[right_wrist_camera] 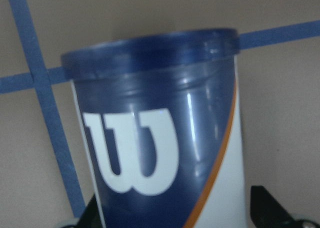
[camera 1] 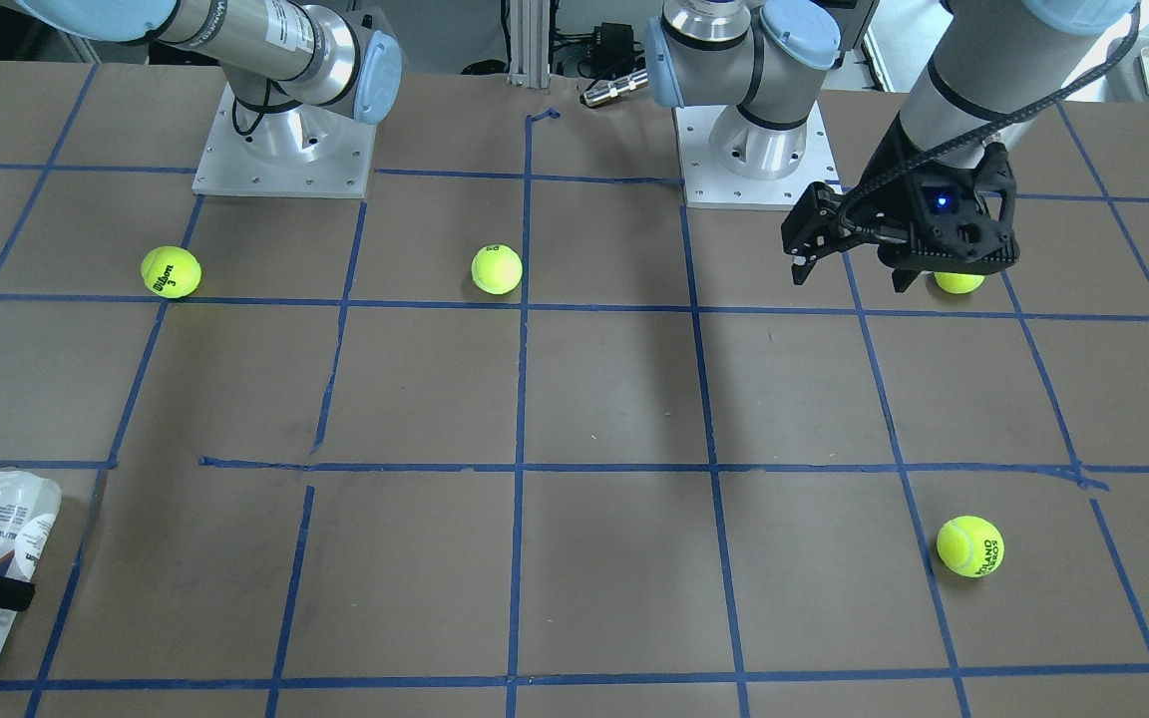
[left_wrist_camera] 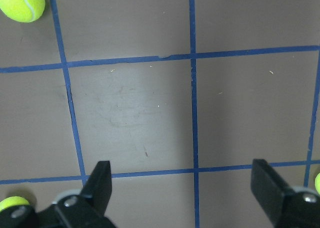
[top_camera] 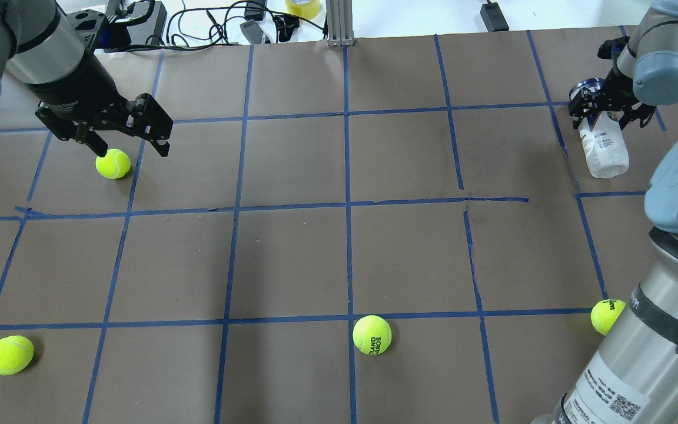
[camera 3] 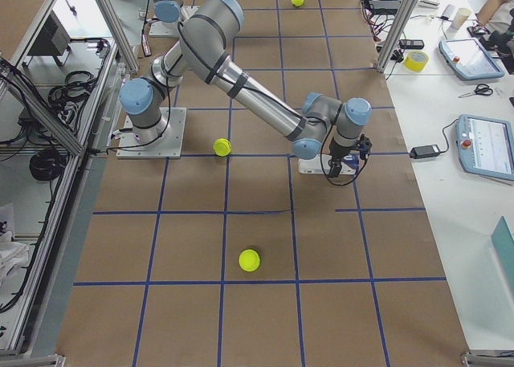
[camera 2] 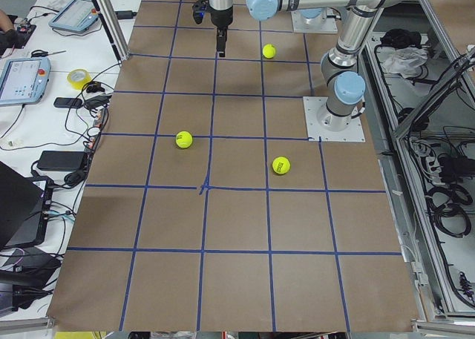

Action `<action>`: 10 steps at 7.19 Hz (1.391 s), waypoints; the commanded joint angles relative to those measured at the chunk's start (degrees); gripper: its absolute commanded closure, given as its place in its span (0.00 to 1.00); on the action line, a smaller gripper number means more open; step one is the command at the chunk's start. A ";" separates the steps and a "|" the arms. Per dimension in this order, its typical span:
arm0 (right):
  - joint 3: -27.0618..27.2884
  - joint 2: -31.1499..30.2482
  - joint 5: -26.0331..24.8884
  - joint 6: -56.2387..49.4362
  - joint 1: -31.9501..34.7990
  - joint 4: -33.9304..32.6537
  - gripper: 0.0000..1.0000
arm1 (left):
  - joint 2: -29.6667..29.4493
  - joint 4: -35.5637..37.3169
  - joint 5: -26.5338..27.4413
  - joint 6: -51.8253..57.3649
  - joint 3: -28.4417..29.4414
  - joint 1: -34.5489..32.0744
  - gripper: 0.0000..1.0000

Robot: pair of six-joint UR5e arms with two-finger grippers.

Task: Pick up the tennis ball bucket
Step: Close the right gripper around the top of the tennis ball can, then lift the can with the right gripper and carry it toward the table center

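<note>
The tennis ball bucket (top_camera: 605,154) is a clear tube with a navy and white label. It lies on its side on the table at the far right in the top view (camera 1: 4,529). My right gripper (top_camera: 607,113) is open and straddles its navy end. In the right wrist view the bucket (right_wrist_camera: 160,138) with its white "W" fills the space between the fingers (right_wrist_camera: 265,208). My left gripper (top_camera: 132,147) is open and empty, hanging well above a tennis ball (top_camera: 113,164) at the far left.
Tennis balls lie loose on the brown, blue-taped table (top_camera: 292,259): one at the near left (top_camera: 10,355), one at the near middle (top_camera: 372,334), one by the right arm (top_camera: 607,315). Cables and a tape roll (top_camera: 302,7) lie beyond the far edge.
</note>
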 commanded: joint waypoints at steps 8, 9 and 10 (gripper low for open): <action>0.95 -1.14 0.61 -3.23 0.14 3.24 0.30 | 3.37 -1.63 -0.51 -0.14 -0.06 -0.60 0.00; 1.13 -2.27 0.61 -4.02 0.40 3.34 0.29 | 3.55 -1.80 -0.42 -0.14 -0.15 -0.60 0.00; 1.13 -4.28 0.78 -4.29 1.62 3.60 0.29 | 3.64 -1.80 -0.42 -0.05 -0.15 -0.60 0.00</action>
